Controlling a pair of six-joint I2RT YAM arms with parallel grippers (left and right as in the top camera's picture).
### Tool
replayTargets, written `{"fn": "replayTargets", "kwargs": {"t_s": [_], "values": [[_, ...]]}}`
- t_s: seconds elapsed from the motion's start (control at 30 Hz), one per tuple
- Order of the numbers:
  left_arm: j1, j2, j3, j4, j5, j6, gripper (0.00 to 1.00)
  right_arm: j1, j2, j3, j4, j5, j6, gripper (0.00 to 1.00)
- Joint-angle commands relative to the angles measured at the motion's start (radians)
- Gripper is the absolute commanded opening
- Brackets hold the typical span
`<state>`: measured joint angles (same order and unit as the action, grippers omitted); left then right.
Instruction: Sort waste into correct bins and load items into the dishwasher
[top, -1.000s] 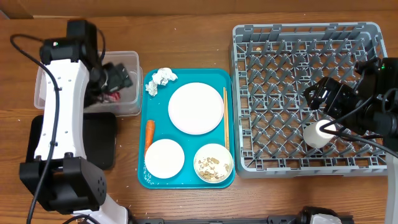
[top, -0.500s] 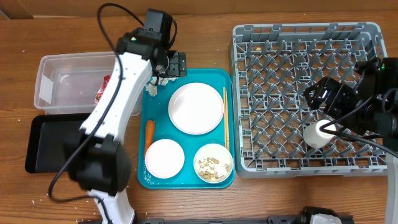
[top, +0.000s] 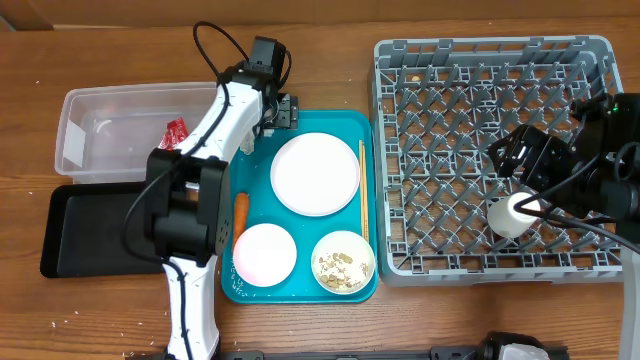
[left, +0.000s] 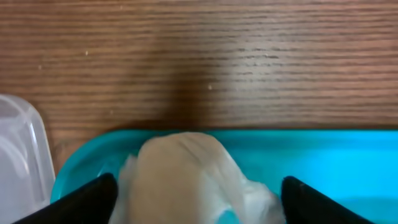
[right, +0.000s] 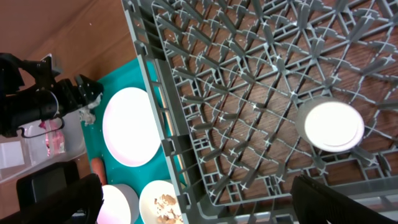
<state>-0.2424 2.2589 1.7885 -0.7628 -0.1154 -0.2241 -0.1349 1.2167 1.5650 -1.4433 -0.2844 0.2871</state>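
Left claw (left: 198, 188) wide open, straddling crumpled napkin (left: 183, 165).

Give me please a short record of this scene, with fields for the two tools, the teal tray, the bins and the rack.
left tool: open, one finger on each side of the crumpled napkin
right tool: open, above the dish rack, holding nothing
teal tray: napkin, large plate, small plate, bowl with food bits, carrot, chopsticks
clear tub: red wrapper inside
black tray: beside the tub, partly behind the left arm
dish rack: one white cup
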Motion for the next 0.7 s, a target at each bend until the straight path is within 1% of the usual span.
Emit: {"fn": "replayTargets", "kwargs": {"t_s": [0.0,0.03,0.1,0.13,0.17,0.2,0.33,0.4,0.47,0.53,0.57,0.67], "values": [[0.0,0.037,0.014,0.0,-0.022,0.03,0.59,0.006,-0.002,0.007,0.0,-0.005,-0.007,1.0],[0.0,0.037,0.014,-0.006,-0.02,0.029,0.43,0.006,-0.002,0.007,0.001,-0.005,-0.007,1.0],[-0.002,0.026,0.022,-0.031,-0.014,0.029,0.22,0.006,-0.002,0.007,0.001,-0.005,-0.007,1.0],[-0.003,0.017,0.03,-0.05,-0.01,0.029,0.16,0.006,-0.002,0.007,0.002,-0.005,-0.007,1.0],[-0.003,0.006,0.042,-0.074,-0.003,0.03,0.08,0.006,-0.002,0.007,0.002,-0.005,-0.007,1.0],[-0.003,-0.01,0.063,-0.109,0.011,0.029,0.04,0.006,-0.002,0.007,0.003,-0.005,-0.007,1.0],[-0.003,-0.1,0.169,-0.277,0.065,0.018,0.04,0.006,-0.002,0.007,0.006,-0.006,-0.007,1.0],[-0.003,-0.158,0.226,-0.365,0.063,0.019,0.04,0.006,-0.002,0.007,0.005,-0.005,-0.007,1.0],[-0.002,-0.222,0.275,-0.455,0.013,0.019,0.04,0.006,-0.002,0.007,0.005,-0.005,-0.007,1.0],[0.003,-0.292,0.299,-0.545,-0.076,0.016,0.04,0.006,-0.002,0.007,0.005,-0.006,-0.007,1.0],[0.009,-0.323,0.299,-0.586,-0.118,-0.005,0.04,0.006,-0.002,0.007,0.005,-0.006,-0.007,1.0],[0.05,-0.377,0.299,-0.721,-0.218,-0.155,0.04,0.006,-0.002,0.007,0.005,-0.006,-0.007,1.0]]}}
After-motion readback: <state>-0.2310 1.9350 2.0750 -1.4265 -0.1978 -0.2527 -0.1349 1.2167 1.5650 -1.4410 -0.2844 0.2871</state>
